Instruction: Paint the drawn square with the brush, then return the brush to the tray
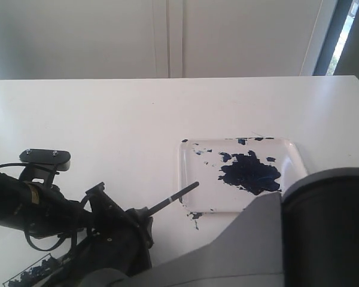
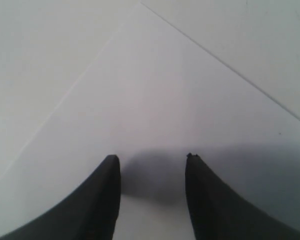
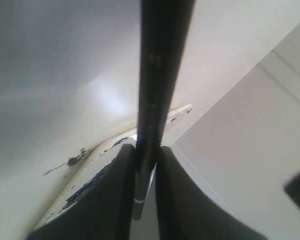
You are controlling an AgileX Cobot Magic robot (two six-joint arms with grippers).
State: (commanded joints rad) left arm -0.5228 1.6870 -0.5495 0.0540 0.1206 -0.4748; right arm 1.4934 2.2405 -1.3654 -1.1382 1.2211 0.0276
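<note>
My right claw (image 3: 145, 150) clamps the brush (image 3: 162, 50); if it pivots, paint could smear outside the drawn square (image 1: 30, 272), eight o'clock from the tray (image 1: 182, 173).

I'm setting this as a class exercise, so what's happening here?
The right end effector grips the brush, its handle end pointing toward the paint-stained tray. The drawn square, already daubed dark, lies at the exterior view's lower left. The left end effector hangs open and empty above the white paper.
</note>
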